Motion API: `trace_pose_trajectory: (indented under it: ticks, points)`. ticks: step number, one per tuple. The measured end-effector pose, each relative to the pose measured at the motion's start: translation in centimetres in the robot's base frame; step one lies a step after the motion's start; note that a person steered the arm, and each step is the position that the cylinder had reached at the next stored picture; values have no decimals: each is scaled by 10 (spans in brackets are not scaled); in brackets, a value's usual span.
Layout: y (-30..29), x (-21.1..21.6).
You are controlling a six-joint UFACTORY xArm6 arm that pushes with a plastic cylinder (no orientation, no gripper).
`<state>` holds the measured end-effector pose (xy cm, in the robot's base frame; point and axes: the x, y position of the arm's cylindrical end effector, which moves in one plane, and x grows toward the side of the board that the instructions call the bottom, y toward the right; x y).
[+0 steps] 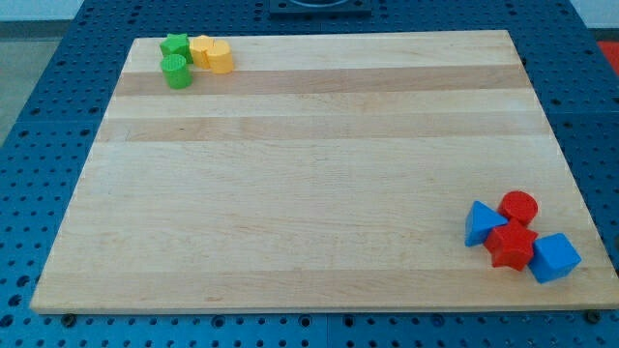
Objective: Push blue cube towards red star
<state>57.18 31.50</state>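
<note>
The blue cube point(554, 257) lies near the board's bottom right corner, touching the right side of the red star point(512, 246). A blue triangular block point(480, 222) sits against the star's left side. A red cylinder point(518, 207) stands just above the star. My tip and the rod do not show in the view.
A green star point(175, 44), a green cylinder point(177, 71) and two yellow blocks point(211, 53) cluster at the board's top left corner. The wooden board point(309, 174) lies on a blue perforated table point(29, 145); the blue cube is close to the board's right and bottom edges.
</note>
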Motion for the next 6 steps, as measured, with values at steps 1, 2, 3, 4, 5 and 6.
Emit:
trace_pose_trajectory:
  ticks: [1, 2, 3, 4, 5, 6]
  points:
    - [-19, 14]
    - [-36, 28]
    - [-54, 28]
    - [-76, 28]
    - [-99, 28]
    - [-123, 27]
